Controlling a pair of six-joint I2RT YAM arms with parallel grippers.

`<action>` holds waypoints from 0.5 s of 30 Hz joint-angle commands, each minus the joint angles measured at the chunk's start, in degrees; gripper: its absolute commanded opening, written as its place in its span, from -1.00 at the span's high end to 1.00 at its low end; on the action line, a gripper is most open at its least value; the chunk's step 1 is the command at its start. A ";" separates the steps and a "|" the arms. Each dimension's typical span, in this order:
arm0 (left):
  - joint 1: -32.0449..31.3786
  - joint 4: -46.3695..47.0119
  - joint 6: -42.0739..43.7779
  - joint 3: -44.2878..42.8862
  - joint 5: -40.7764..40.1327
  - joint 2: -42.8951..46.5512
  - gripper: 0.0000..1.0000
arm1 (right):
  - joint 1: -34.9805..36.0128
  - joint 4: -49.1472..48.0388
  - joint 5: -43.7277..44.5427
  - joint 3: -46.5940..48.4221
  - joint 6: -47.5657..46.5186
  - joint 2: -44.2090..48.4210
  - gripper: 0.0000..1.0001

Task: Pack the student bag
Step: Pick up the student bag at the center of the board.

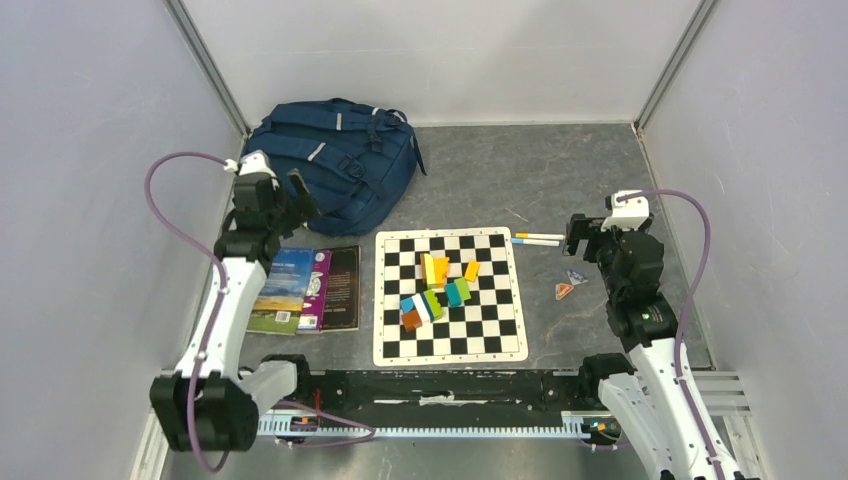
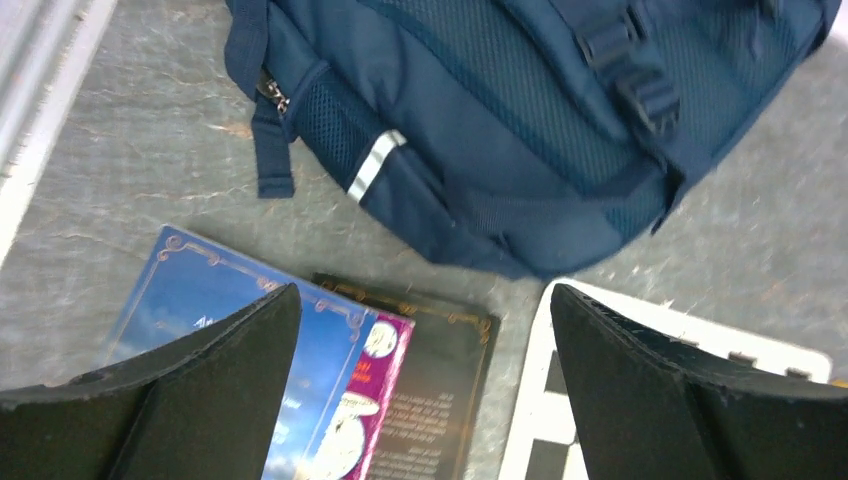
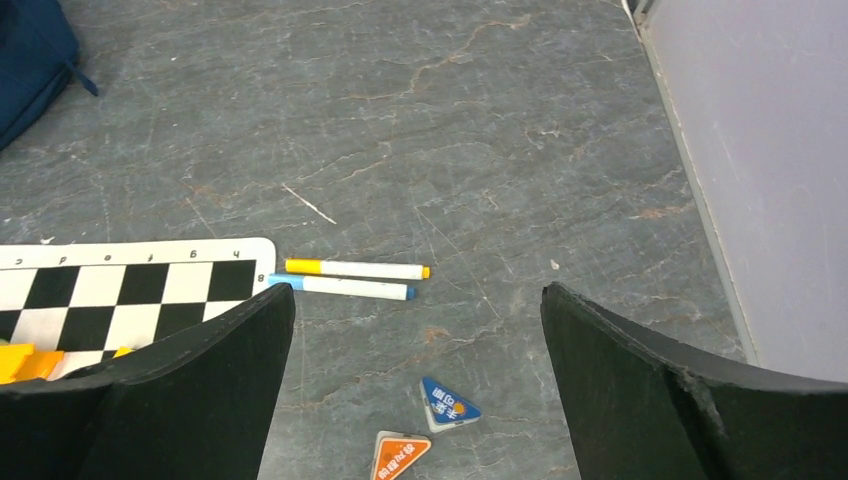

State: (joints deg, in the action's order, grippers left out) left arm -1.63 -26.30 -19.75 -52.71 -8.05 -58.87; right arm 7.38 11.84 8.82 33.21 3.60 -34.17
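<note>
The student bag [image 1: 335, 160] lies at the table's far left, its upper part cut off in the left wrist view. The chequered mat [image 1: 450, 340] sits centre; 3 books [image 1: 300, 290] overlap left of it, titles unreadable. The left gripper [image 2: 420, 300] and right gripper [image 3: 415, 300] gape wide, holding nothing. Coloured blocks [image 1: 440, 290] crowd the mat, count unclear. 2 markers [image 3: 350, 269] and 2 triangular tags [image 3: 447, 403] lie to its right

The white-and-black left arm [image 1: 222, 300] stood bent forward, its black two-finger left gripper [image 2: 425, 298] spread wide, holding nothing. The matching right arm [image 1: 655, 375] leaned forward too, its black right gripper [image 3: 415, 300] equally wide and empty.
</note>
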 commanded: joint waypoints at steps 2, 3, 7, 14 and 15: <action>10.11 11.19 -14.56 -3.28 13.30 -10.12 -0.99 | -0.20 -2.12 -4.23 1.53 -0.75 0.24 -0.96; 11.73 13.22 -16.42 -3.44 14.70 -12.47 -0.99 | -0.21 -2.22 -4.71 1.42 -0.84 0.08 -0.96; 14.90 19.94 -20.25 -4.19 18.11 -20.50 -0.99 | -0.16 -3.10 -7.59 0.74 -0.91 -1.06 -0.96; 18.57 28.91 -23.67 -6.01 16.37 -31.62 -0.99 | -0.16 -3.13 -12.01 1.11 -1.53 -3.42 -0.96; 18.89 30.89 -23.67 -6.26 16.96 -33.32 -0.99 | -0.11 -3.04 -12.14 1.09 -1.61 -3.25 -0.96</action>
State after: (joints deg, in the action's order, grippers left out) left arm 15.33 -5.91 -38.89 -55.48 6.87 -88.20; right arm 7.38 11.03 -0.47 33.21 3.03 -37.60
